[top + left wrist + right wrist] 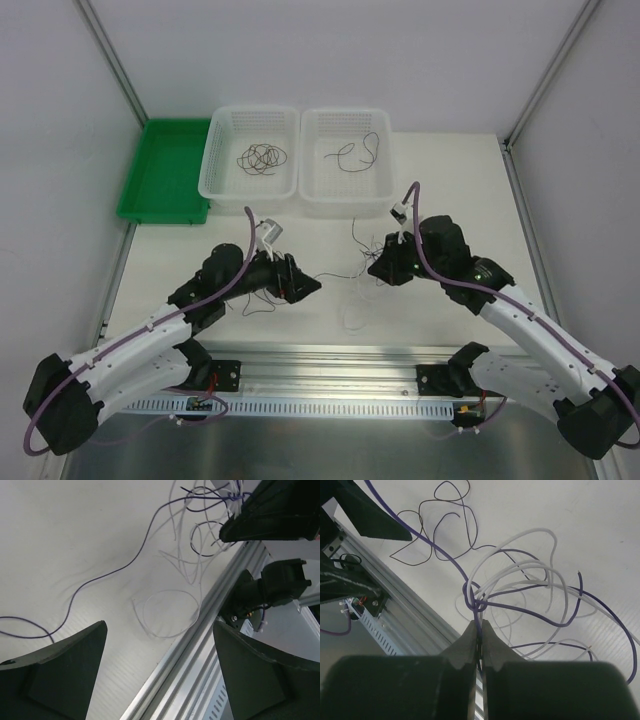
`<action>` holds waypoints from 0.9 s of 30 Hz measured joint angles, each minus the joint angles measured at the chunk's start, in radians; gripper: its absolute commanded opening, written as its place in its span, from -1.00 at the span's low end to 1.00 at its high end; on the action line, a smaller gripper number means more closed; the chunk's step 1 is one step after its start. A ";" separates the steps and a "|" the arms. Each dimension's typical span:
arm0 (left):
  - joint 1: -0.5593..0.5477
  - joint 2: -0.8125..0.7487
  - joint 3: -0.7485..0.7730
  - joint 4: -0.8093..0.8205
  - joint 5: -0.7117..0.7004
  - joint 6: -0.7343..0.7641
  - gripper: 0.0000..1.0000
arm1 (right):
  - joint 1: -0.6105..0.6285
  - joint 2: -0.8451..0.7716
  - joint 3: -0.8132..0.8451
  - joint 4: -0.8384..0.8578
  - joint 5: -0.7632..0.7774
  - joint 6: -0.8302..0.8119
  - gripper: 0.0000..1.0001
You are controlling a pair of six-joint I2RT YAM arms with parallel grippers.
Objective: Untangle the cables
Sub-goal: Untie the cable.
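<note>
Right tool pinching cables at their knot, left tool wide, strands beyond it

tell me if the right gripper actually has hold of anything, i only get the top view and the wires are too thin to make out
Observer: Yes. The right wrist view shows the right gripper shut on the cables, pinching them just below a knot.
Operator: and the left one, holding something too
Observer: No. The left gripper is open with nothing between its fingers. A white loop lies on the table beneath the gap.
Operator: anything close to it worth grabbing
Observer: A purple strand runs across the table from the tangle and passes well below one of its fingers.
</note>
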State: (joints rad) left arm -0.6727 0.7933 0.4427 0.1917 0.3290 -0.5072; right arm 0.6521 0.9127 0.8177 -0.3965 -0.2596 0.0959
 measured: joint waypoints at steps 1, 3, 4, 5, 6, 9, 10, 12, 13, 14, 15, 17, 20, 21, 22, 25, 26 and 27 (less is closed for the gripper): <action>-0.027 0.023 0.001 0.026 0.003 0.000 0.76 | 0.008 0.008 0.000 0.006 -0.001 0.001 -0.91; -0.079 0.081 0.006 0.066 0.003 0.000 0.74 | 0.020 0.022 0.000 0.016 -0.003 0.002 -0.91; -0.099 0.111 0.010 0.077 0.003 0.001 0.73 | 0.026 0.027 0.000 0.022 -0.004 0.003 -0.91; -0.115 0.138 0.016 0.087 0.002 0.002 0.72 | 0.032 0.032 -0.001 0.027 -0.004 0.005 -0.91; -0.130 0.162 0.023 0.094 -0.001 0.002 0.71 | 0.036 0.036 -0.001 0.031 -0.004 0.006 -0.91; -0.167 0.217 0.053 0.118 -0.024 0.009 0.67 | 0.055 0.054 -0.002 0.048 -0.004 0.009 -0.90; -0.175 0.230 0.065 0.125 -0.029 0.013 0.65 | 0.061 0.060 -0.002 0.053 -0.004 0.009 -0.91; -0.196 0.257 0.093 0.144 -0.049 0.026 0.58 | 0.072 0.070 -0.003 0.061 -0.004 0.010 -0.91; -0.206 0.267 0.105 0.154 -0.055 0.031 0.53 | 0.078 0.076 -0.004 0.064 -0.003 0.011 -0.91; -0.212 0.279 0.116 0.165 -0.061 0.035 0.48 | 0.084 0.080 -0.005 0.069 -0.003 0.013 -0.91; -0.219 0.291 0.126 0.174 -0.070 0.040 0.43 | 0.088 0.083 -0.005 0.071 -0.003 0.014 -0.90; -0.227 0.320 0.145 0.186 -0.082 0.046 0.23 | 0.097 0.088 -0.005 0.074 -0.003 0.017 -0.91; -0.246 0.371 0.168 0.195 -0.109 0.052 -0.13 | 0.109 0.093 -0.005 0.080 -0.002 0.020 -0.91; -0.253 0.387 0.173 0.196 -0.115 0.056 -0.26 | 0.112 0.094 -0.005 0.080 -0.002 0.020 -0.91; -0.263 0.401 0.177 0.195 -0.121 0.057 -0.38 | 0.115 0.094 -0.005 0.080 0.000 0.020 -0.90; -0.278 0.429 0.182 0.192 -0.134 0.067 -1.00 | 0.119 0.094 -0.005 0.079 0.012 0.020 -0.90; -0.283 0.430 0.182 0.190 -0.141 0.071 -1.00 | 0.119 0.094 -0.005 0.078 0.023 0.019 -0.91; -0.283 0.426 0.182 0.186 -0.157 0.076 -1.00 | 0.119 0.093 -0.005 0.074 0.042 0.018 -0.91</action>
State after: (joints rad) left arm -0.9562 1.2194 0.6250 0.3779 0.1722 -0.4313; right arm 0.7715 1.0058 0.8127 -0.3229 -0.2173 0.1143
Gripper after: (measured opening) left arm 0.019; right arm 0.052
